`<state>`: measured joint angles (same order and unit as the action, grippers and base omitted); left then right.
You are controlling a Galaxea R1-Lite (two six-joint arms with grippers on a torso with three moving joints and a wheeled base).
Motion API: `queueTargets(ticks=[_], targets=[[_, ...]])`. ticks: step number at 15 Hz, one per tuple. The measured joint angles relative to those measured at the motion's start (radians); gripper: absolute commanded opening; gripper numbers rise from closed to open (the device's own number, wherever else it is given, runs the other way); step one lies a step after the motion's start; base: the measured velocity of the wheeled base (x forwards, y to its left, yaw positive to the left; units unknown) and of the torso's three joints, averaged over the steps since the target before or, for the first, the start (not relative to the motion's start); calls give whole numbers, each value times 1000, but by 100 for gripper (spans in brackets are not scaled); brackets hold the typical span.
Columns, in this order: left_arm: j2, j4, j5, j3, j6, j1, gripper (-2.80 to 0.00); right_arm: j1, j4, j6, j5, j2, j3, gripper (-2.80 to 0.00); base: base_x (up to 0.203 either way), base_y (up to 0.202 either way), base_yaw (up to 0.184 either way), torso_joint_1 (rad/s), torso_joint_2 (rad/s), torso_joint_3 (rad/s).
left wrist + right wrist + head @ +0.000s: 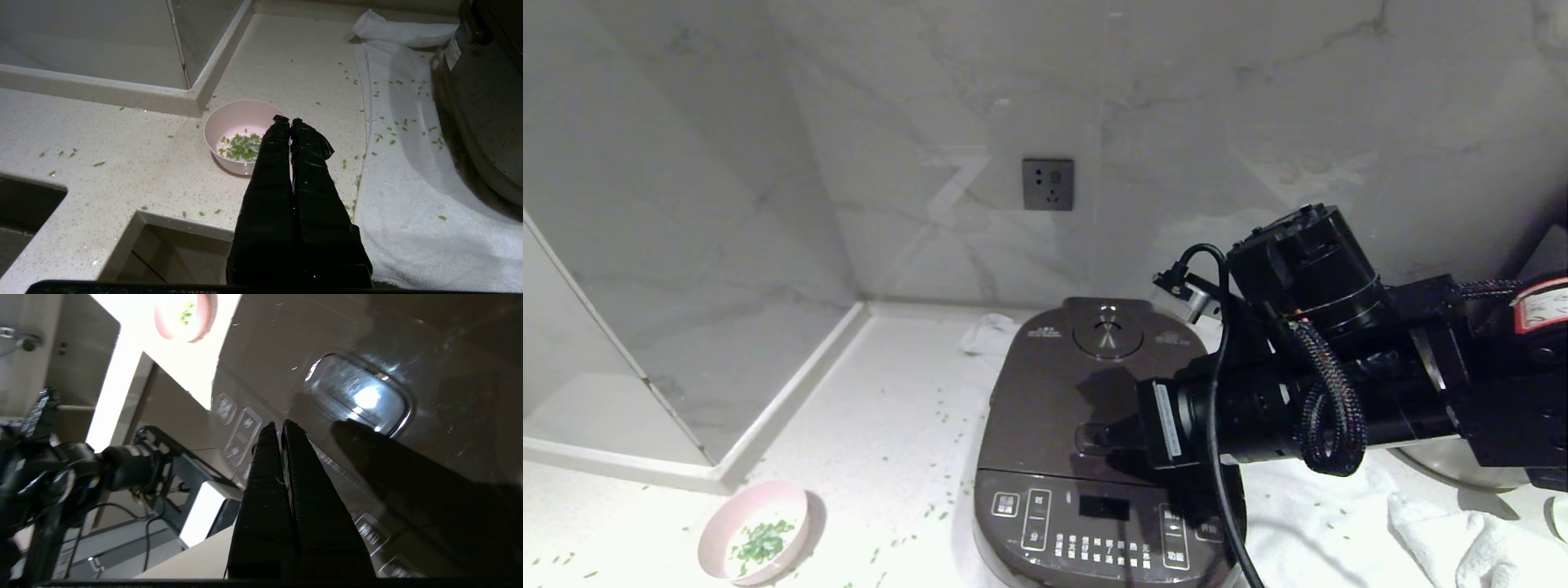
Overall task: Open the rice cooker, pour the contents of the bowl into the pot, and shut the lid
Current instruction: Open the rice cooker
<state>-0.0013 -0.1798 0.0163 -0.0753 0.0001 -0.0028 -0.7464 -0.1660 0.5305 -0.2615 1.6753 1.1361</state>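
Buttons and a small display are seen nearest on the front panel [1094, 531] of the rice cooker [1086, 441], which is parked on a white towel [1347, 523] on the pale countertop [882, 425]. The pink bowl [755, 542] is set on the counter to the cooker's left, well apart from it, with chopped green scallion [761, 541] inside and more green bits strewn around. The left gripper [286, 121] is held back short of the bowl, fingers pressed together, empty. Over the cooker's front right, the right gripper [282, 425] is poised just short of the shiny push latch [359, 394], tips pressed together on nothing. The lid [1086, 384] is still down. Farther back, a wall socket [1047, 184] is set in the marble wall.
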Motion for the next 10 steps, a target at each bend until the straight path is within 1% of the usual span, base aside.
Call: queueTargets(ticks=[5, 10], targets=[[0, 0, 0, 0, 0, 0, -280, 59, 0, -28, -2, 47, -6, -280, 0, 0, 0, 0, 0, 0], [0, 0, 0, 0, 0, 0, -280, 70, 2, -29, -14, 76, -8, -280, 0, 0, 0, 0, 0, 0]])
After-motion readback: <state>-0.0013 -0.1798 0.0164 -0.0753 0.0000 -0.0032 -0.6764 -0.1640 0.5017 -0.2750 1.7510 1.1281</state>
